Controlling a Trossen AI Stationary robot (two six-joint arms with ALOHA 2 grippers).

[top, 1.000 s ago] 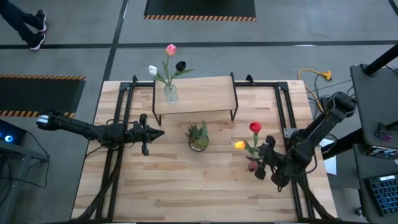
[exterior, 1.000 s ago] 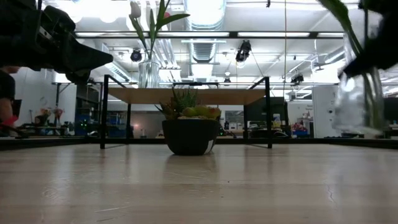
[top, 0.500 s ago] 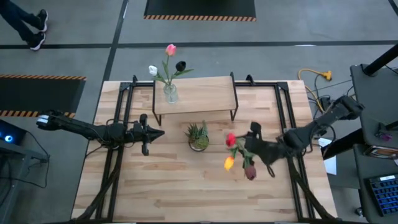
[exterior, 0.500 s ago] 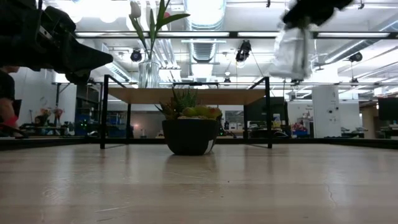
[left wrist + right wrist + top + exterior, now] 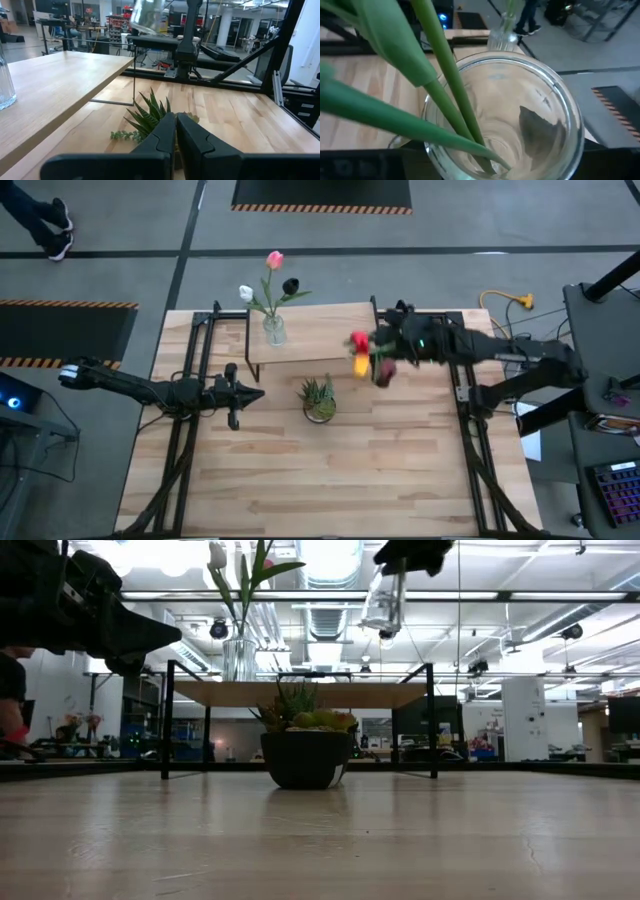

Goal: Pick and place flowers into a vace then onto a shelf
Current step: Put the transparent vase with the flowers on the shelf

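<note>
My right gripper (image 5: 398, 345) is shut on a clear glass vase (image 5: 385, 602) that holds red, yellow and maroon tulips (image 5: 362, 353) on green stems (image 5: 451, 85). It hangs above the right end of the light-wood shelf (image 5: 330, 328). A second glass vase (image 5: 273, 330) with pink, white and dark tulips stands on its base on the shelf's left end. My left gripper (image 5: 256, 392) stays shut and level at the left, in front of the shelf and pointing toward the potted plant. My right gripper holds the vase by its upper part (image 5: 393, 576), coming from the table's right and slanting a little down. The vase's own body hides the fingers in the right wrist view. The vase hangs slightly tilted below the gripper, clear of the shelf (image 5: 300, 693), with the stems inside.
A small spiky potted plant (image 5: 319, 400) sits on the table in front of the shelf's middle. Black frame rails (image 5: 462, 380) run along both table sides. A person's feet (image 5: 55, 225) show on the floor far left.
My right gripper has carried the vase with the tulips up from the table's near right area and toward the far left, ending above the shelf's right end. It has turned on the way. The vase stays in the hold.
</note>
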